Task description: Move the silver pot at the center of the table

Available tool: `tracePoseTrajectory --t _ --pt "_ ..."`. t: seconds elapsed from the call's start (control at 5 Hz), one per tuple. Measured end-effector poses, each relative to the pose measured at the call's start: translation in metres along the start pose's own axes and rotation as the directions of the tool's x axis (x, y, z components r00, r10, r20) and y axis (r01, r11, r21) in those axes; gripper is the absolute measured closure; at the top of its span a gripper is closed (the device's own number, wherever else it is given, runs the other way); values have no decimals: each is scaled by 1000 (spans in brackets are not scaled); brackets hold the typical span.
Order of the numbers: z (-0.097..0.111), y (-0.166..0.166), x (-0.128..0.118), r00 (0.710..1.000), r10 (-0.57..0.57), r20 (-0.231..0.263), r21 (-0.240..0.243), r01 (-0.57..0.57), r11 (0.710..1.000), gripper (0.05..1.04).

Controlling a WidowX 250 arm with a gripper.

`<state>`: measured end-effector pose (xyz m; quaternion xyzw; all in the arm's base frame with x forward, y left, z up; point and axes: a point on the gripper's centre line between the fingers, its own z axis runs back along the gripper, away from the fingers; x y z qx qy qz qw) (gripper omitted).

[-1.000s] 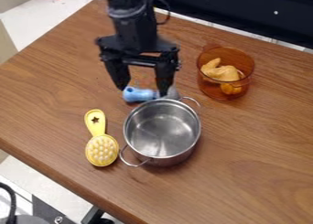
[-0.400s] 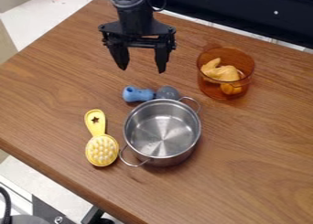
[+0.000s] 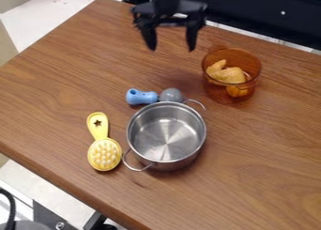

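Note:
The gripper (image 3: 171,49) hangs open over the far part of the wooden table (image 3: 251,144), near the top edge of the view, with nothing between its fingers. Well below it in the view, apart from it, the silver pot (image 3: 166,134) stands upright and empty near the middle of the table. One wire handle of the pot points toward the upper right, the other toward the lower left.
A blue and grey toy (image 3: 141,97) lies right behind the pot. Left of the pot is a yellow brush (image 3: 104,151). At the back right stands an amber see-through pot (image 3: 231,74) holding orange-yellow pieces. A dark panel (image 3: 263,15) runs behind the table.
The gripper has risen away from the blue and grey toy, toward the back of the table, and lately shifted right. It stays open. The silver pot and other objects have not moved.

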<state>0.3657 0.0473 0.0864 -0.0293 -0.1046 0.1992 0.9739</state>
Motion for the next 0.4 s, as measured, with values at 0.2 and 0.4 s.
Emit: tracePoseTrajectory --t 0.2,0.4 --pt "1 -14 16 999 5 35 -1 -5 1000 85" --pt "-11 -29 33 998 0 58 -6 0 1000 85"
